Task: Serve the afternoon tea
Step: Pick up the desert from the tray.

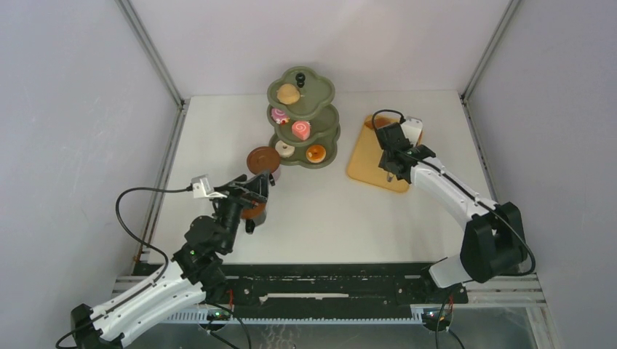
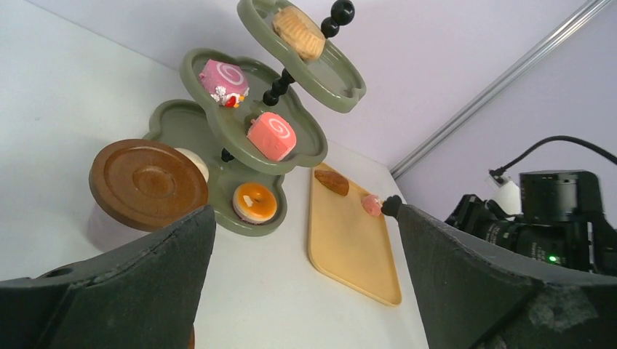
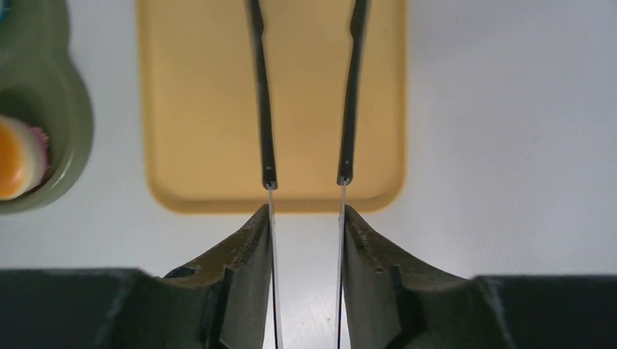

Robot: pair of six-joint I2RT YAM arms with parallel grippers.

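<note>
The olive-green three-tier stand (image 1: 325, 136) stands at the back centre. It holds a brown bun (image 1: 289, 93) on top, two pink swirl cakes (image 1: 300, 129) in the middle and two donuts (image 1: 316, 153) at the bottom. A brown-lidded cup (image 1: 262, 159) sits beside its left foot. My left gripper (image 1: 255, 190) is open and empty, above a second brown cup (image 1: 254, 211). My right gripper (image 3: 305, 211) is shut on the black tongs (image 3: 265, 109), held over the tray. A brown bun (image 2: 332, 182) and a pink cake (image 2: 372, 205) lie on the tray by the tongs' tip.
The flat orange-yellow tray (image 1: 367, 163) lies right of the stand; it also shows in the right wrist view (image 3: 204, 109). Metal frame posts (image 1: 153, 51) and grey walls close the table at left, right and back. The arms' base rail runs along the near edge.
</note>
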